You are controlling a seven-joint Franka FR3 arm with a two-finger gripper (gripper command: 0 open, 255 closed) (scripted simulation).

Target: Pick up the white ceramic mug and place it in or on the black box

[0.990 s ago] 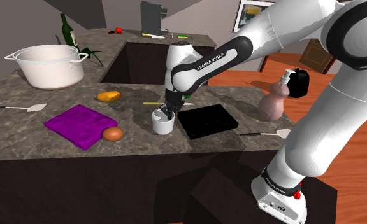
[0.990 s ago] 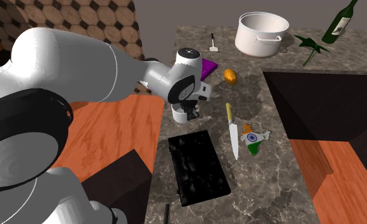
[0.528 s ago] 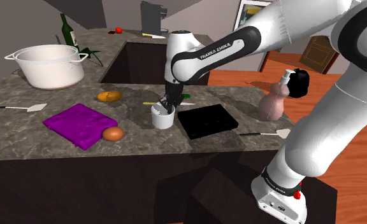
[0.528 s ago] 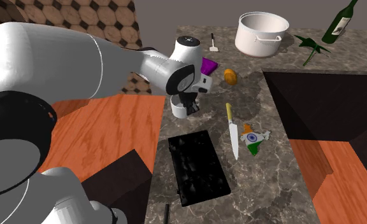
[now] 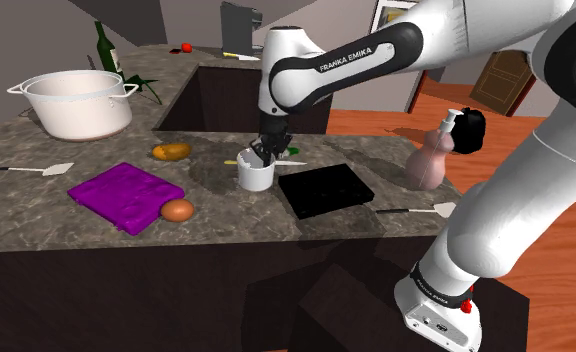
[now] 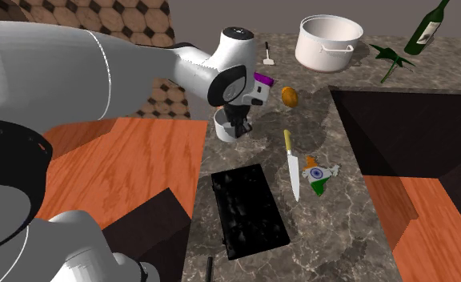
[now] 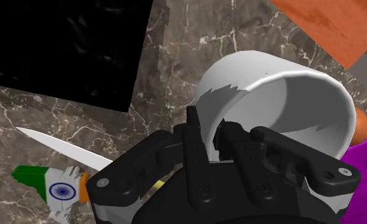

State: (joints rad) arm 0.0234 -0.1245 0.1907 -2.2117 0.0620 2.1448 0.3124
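The gripper (image 5: 261, 156) squeezes the rim of the white mug (image 5: 255, 179), hiding part of it. In the shoulder view the black box (image 5: 326, 190) sits at its three o'clock.

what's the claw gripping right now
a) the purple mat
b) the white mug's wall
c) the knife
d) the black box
b: in the wrist view the claw straddles the wall of the white mug and clasps it at the rim.
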